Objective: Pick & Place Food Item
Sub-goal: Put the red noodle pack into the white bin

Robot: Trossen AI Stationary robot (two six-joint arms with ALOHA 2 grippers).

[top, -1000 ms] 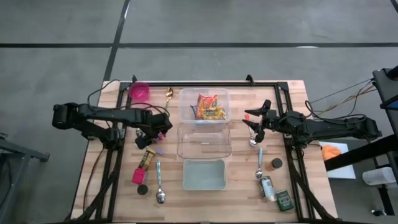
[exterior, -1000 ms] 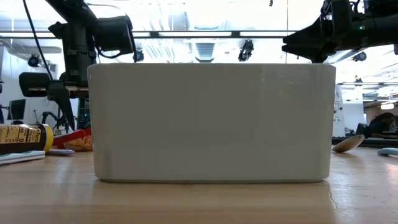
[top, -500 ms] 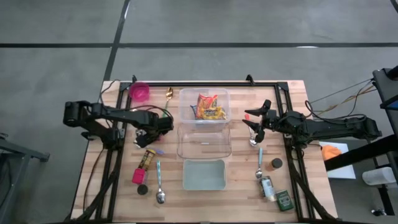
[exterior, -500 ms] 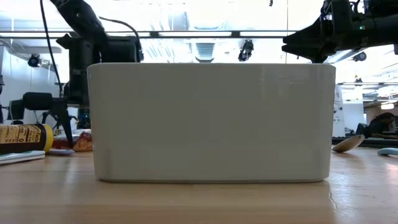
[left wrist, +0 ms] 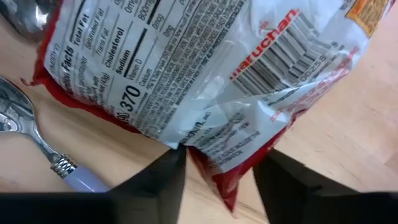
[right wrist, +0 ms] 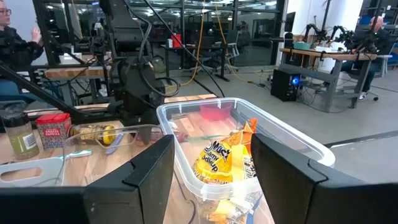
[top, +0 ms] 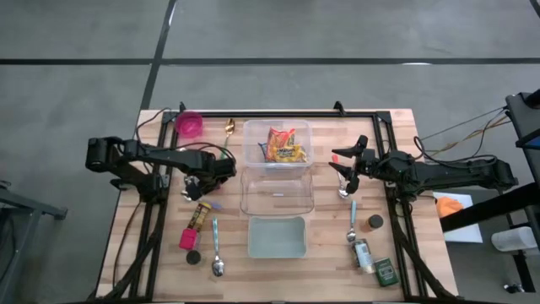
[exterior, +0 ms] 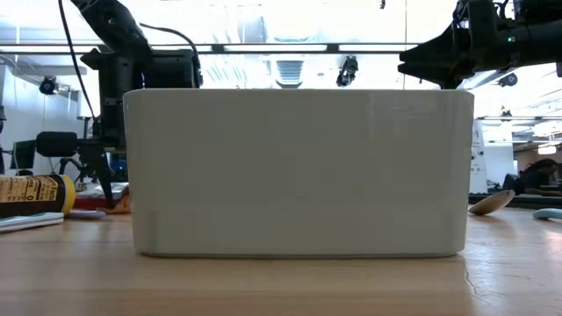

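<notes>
- Grey concrete floor around a wooden desk [top: 160, 253] with a black frame; workshop room with benches and screens visible beyond in the low and right wrist views.
- Centre of desk: clear tub [top: 277, 143] holding snack packets [top: 283, 145]; second clear tub [top: 278, 192], just in front; pale green box [top: 276, 237] nearest the front edge, filling most of the low view [exterior: 299, 171].
- Left side of desk: pink cup [top: 189, 125] at the far corner, gold spoon [top: 229, 128] beside it, yellow-labelled bottle [top: 199, 216], pink-capped item [top: 186, 239], silver spoon [top: 216, 253] lying near the front.
- Left hand [top: 202, 187] lowered to the desk, left of the empty tub, above the noodle packet [left wrist: 205, 81].
- Noodle packet: flat on the wood, red-edged, nutrition label and barcode facing up; lower red edge between the two dark fingers [left wrist: 155, 180] in the left wrist view. Fingers set at medium width on either side of that edge; firm grip cannot be told.
- Spoon with lilac handle [left wrist: 37, 146] lying just beside the packet.
- Right hand [top: 344, 167] held above the desk, right of the snack tub, fingers [right wrist: 134, 171] partly apart, holding nothing.
- Right side of desk: spoon [top: 352, 221], dark lid [top: 375, 222], small jar [top: 363, 254], green tin [top: 386, 272].
</notes>
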